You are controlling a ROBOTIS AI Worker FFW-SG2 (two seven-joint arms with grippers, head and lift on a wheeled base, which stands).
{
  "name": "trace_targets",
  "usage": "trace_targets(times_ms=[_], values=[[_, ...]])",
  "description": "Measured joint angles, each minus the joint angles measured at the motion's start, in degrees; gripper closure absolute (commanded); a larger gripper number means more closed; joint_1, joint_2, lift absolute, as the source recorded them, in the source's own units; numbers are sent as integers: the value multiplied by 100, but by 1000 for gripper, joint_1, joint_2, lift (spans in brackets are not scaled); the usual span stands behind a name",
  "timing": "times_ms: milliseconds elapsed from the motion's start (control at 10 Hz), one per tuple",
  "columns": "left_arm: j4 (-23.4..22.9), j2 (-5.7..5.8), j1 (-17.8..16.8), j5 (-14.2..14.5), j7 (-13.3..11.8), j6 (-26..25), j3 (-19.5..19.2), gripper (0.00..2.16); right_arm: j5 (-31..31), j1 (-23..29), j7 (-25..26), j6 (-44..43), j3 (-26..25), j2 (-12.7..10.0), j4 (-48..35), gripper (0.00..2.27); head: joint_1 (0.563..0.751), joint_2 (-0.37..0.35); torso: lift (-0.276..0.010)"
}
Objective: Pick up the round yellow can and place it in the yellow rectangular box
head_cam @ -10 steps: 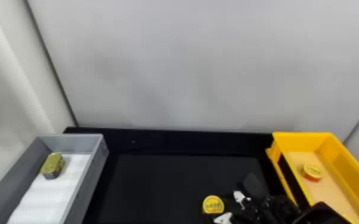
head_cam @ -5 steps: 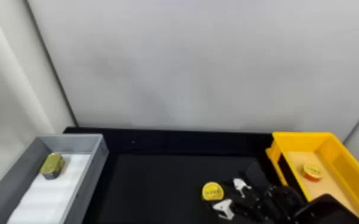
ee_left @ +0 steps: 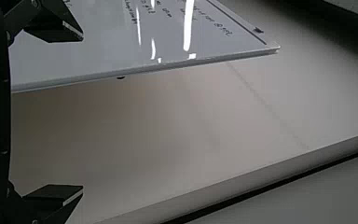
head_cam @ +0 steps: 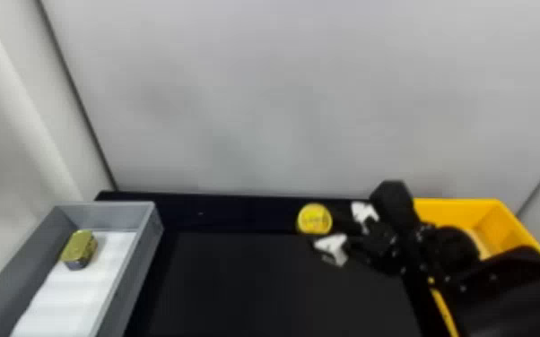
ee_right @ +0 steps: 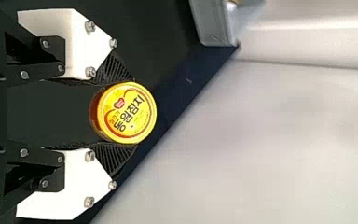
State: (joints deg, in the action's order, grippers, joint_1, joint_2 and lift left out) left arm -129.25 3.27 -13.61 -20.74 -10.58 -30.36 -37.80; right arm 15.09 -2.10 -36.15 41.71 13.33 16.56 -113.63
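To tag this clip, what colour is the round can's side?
Can's side: orange-gold, clearest in the right wrist view.

We saw black table (head_cam: 237, 215), its top running across scene from left to right. Middle of top showed as matte, slightly lighter black panel (head_cam: 282, 291); darker, smoother band ran along far side. On that band, left of middle, we noticed tiny pale speck (head_cam: 200, 213). Grey box (head_cam: 103, 214) stood at left, long side running near to far. Yellow rectangular box (head_cam: 457, 213) stood at right, partly hidden from us, well apart from grey one.
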Motion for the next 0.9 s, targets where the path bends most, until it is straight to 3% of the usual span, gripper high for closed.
trace_targets(times_ms=[400,900], values=[[7,31,0,0,3,-40,3,127,413,-193,325,267,-680,-88,-906,711,629,12,-55],[-10,48,15,0,3,-42,-35,127,1178,89,580,384,-1676,-98,-1097,711,629,12,-55]])
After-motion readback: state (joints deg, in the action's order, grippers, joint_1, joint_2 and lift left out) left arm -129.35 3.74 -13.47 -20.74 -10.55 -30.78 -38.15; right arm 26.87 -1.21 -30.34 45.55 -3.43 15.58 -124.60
